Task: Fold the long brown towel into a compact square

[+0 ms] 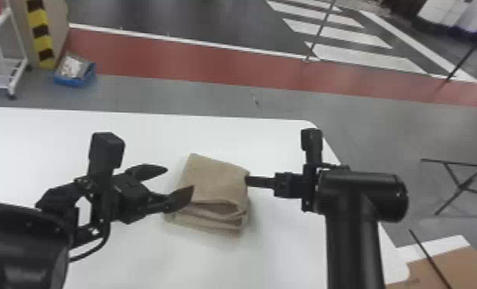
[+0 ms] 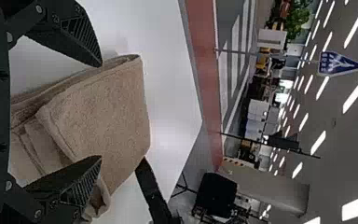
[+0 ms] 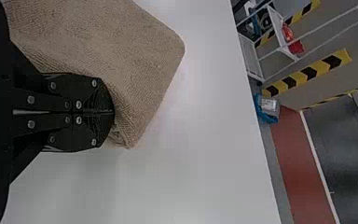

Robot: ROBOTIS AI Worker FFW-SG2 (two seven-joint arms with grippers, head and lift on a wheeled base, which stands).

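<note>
Likely bracing folded brown cloth towel (image 1: 216, 178) on flat white bench (image 1: 249, 128) with black right hand (image 1: 247, 181), closed together; holding black left hand (image 1: 179, 178) apart, perhaps to straighten layers.

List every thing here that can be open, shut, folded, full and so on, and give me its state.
Towel: folded into a thick stack, flat on the table, its layers gaping at the near side
Left gripper: open, one finger over the towel
Right gripper: fingers together, tips at the towel's right edge; whether they pinch cloth, I cannot tell
Blue container: on the floor, with something in it
</note>
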